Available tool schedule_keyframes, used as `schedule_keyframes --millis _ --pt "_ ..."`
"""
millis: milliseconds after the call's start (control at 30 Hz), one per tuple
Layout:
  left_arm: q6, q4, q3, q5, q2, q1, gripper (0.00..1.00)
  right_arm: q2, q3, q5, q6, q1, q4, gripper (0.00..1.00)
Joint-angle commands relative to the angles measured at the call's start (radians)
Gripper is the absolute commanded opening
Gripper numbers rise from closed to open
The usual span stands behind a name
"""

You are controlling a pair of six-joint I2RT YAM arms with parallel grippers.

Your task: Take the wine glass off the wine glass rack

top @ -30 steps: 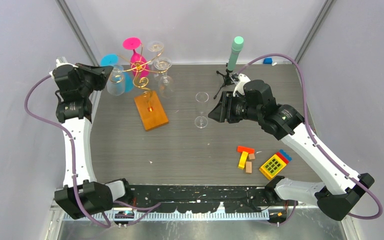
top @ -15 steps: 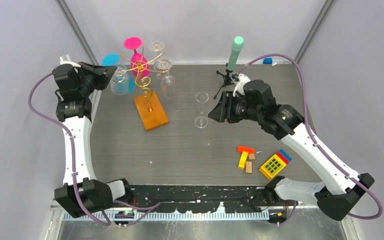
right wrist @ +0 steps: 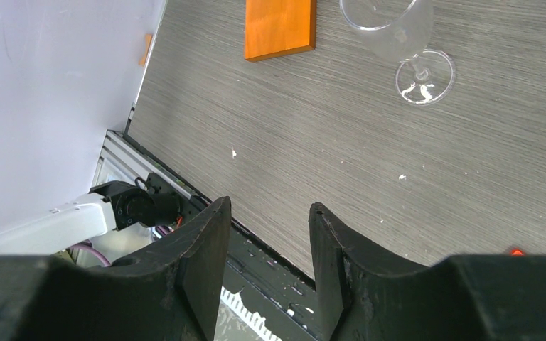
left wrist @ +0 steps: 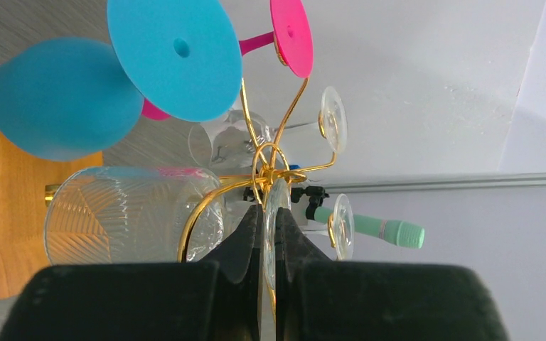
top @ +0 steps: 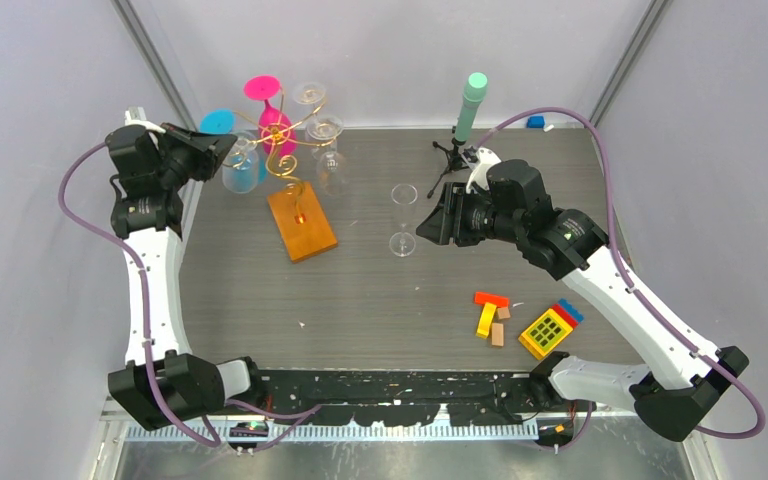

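The wine glass (left wrist: 124, 213), the clear ribbed one, hung foot-up at the wine glass rack (left wrist: 270, 160). The left tool (left wrist: 269, 212) was narrow, its two fingers pinched on the thin edge of that glass's foot disc. The bowl lay off to the left of the fingers in the wrist view. The stem was lost behind a gold loop, so there was no telling whether it sat in the scroll arm or clear of it.

Just past the fingertips the gold wires met in a knot, and beyond that hung a blue glass (left wrist: 174, 50) and a pink glass (left wrist: 291, 32). Other clear glasses (left wrist: 333, 121) showed edge-on feet and a bowl behind the wires. The rack's orange base (left wrist: 14, 213) ended just inside the frame's left edge. A mint-green cylinder (left wrist: 377, 229) poked out to the right of the fingertips, its near end hidden behind a glass foot.

Over to the right tool (right wrist: 268, 206): wide apart, with nothing between the fingers. Ahead of it and to the right, a standing glass (right wrist: 424, 74) was upright on the bench (right wrist: 327, 142), near the tool but apart from it. Its bowl was cut off by the top edge of the frame. Back behind that tool lay coloured blocks (top: 490, 315) and a yellow toy (top: 547, 330), both too small to read in detail.
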Motion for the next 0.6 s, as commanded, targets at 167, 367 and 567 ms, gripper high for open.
schedule_keyframes --millis 167,367,567 --pt "0.023 0.051 0.062 0.067 -0.02 -0.002 0.0 -0.015 0.003 0.004 0.013 0.002 0.052 0.5" --pt "0.02 0.058 0.065 0.11 0.012 -0.005 0.0 -0.008 0.007 0.0 0.021 0.002 0.06 0.5" --pt "0.041 0.045 0.061 0.127 0.004 -0.007 0.0 -0.008 0.006 -0.001 0.024 0.002 0.059 0.5"
